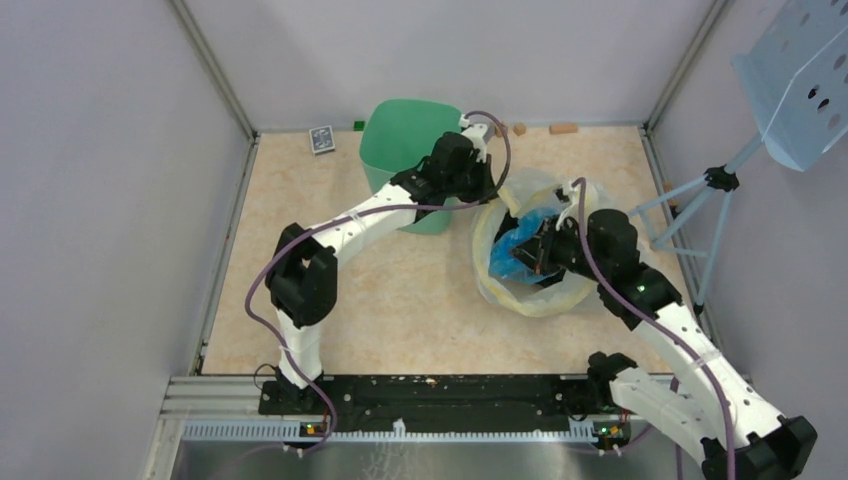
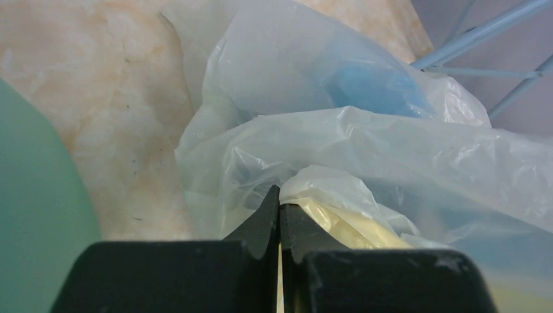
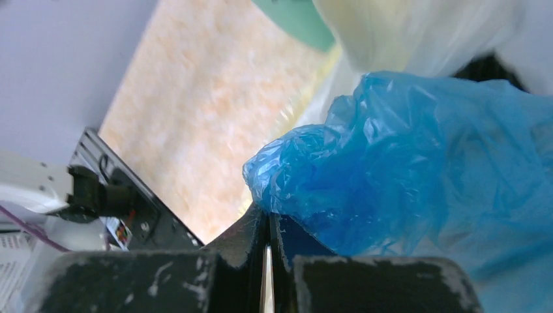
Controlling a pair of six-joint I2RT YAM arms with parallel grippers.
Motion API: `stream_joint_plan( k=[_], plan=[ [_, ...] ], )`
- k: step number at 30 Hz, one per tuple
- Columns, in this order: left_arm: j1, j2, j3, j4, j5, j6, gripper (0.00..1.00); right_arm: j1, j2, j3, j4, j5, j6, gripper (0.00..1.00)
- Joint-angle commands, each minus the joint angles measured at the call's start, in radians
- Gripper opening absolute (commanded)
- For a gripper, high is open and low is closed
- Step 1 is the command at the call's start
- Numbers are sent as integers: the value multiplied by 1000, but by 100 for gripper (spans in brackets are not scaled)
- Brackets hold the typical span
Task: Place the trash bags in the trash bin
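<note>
Inside the clear yellowish plastic sack [image 1: 562, 296], the right claw [image 3: 267, 218] pinches the crinkly blue plastic bag [image 1: 510, 262], with the mint-green plastic bin [image 1: 381, 172] to its left.

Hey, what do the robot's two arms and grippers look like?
The left arm and right arm have white links with chunky black joints, each trailed by a purple cable. The left gripper and right gripper are black with wedge-shaped fingers, lightly scuffed.

The blue trash bag [image 3: 417, 150] is showing thin, crinkly, glossy plastic; the clear yellowish bag [image 2: 365, 143] is gleaming as wrinkled film; the trash bin [image 1: 405, 140] is looking like smooth, matt plastic.
</note>
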Motion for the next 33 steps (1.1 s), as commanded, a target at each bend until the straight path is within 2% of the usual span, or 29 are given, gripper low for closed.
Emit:
stream_joint_plan(
  k=[1,3,4,12,15,18,20,21,22,24,28,31,33],
  plan=[
    [1,-6,-43,51,55,-49,0,6,-45,55,116,73,59,0],
    [-2,-13,-80,79,65,-63,0,0,-61,41,134,129,98,0],
    [-4,-16,-99,101,74,-68,0,-10,-65,30,161,95,120,0],
    [-5,19,-50,141,108,-49,0,-39,21,-93,564,-568,392,0],
    [-8,27,-11,145,115,-40,0,-18,42,-124,555,-689,408,0],
    [-10,36,26,141,123,-30,0,30,93,-122,387,-694,292,0],
    [-9,35,46,127,116,-24,0,40,109,-109,243,-612,202,27],
    [-8,31,50,124,111,-20,0,40,104,-102,193,-573,164,47],
    [-8,24,50,124,102,-17,0,39,92,-90,147,-539,133,62],
    [-8,8,47,125,68,-7,1,39,55,-61,96,-483,103,78],
    [0,-11,47,120,31,6,1,40,4,42,18,-437,57,80],
    [8,-18,52,119,33,2,2,39,0,118,21,-518,76,80],
    [9,-19,60,117,33,2,2,40,-4,155,85,-593,141,77]
  ],
)
